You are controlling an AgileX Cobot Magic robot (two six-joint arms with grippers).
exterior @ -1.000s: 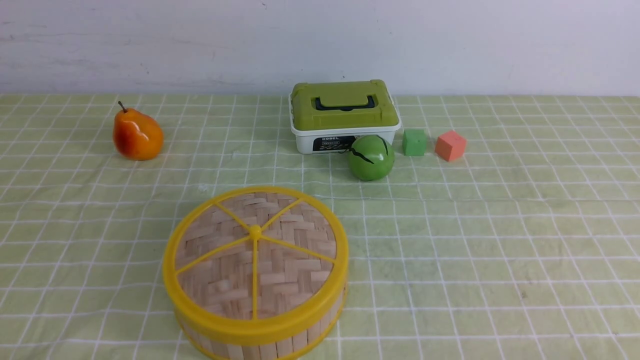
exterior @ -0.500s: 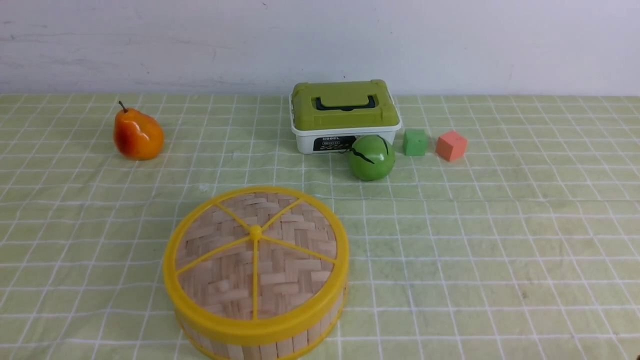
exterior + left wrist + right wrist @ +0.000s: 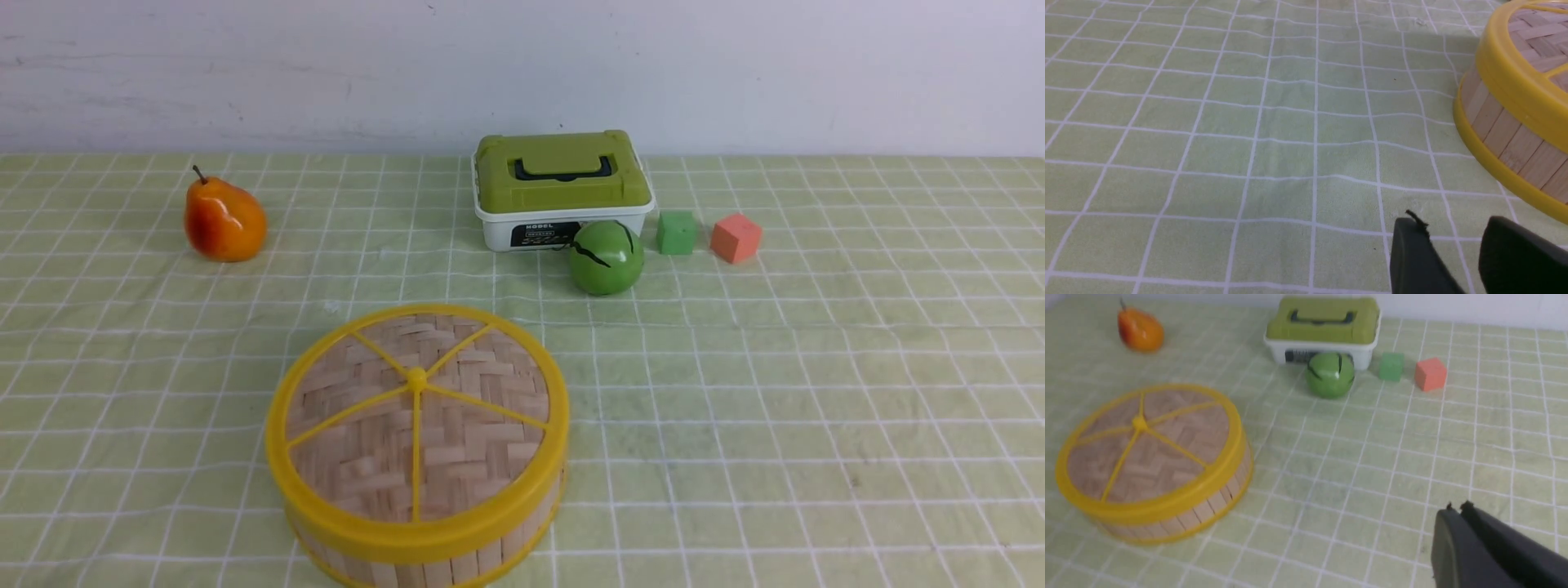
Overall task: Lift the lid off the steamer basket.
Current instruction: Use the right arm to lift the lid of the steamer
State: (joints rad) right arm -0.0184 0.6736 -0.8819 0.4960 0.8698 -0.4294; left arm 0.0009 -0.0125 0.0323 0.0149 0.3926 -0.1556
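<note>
Well ahead of the clenched right pincer [image 3: 1455, 508], the lid [image 3: 1167, 428] looks light and stiff — best taken by its slick rim or a spoke. The left pincer [image 3: 1453, 228] hangs released near the basket [image 3: 1506, 139].

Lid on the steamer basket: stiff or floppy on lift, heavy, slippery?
Probably stiff: the lid has a thick yellow rim and spokes bracing the weave. Likely light: thin woven bamboo. Smooth plastic rim may slip in a grip.

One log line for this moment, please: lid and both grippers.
phase: pre-grasp | lid: on steamer basket, untouched | left gripper: open, empty, beside basket | right gripper: shut, empty, apart from basket
</note>
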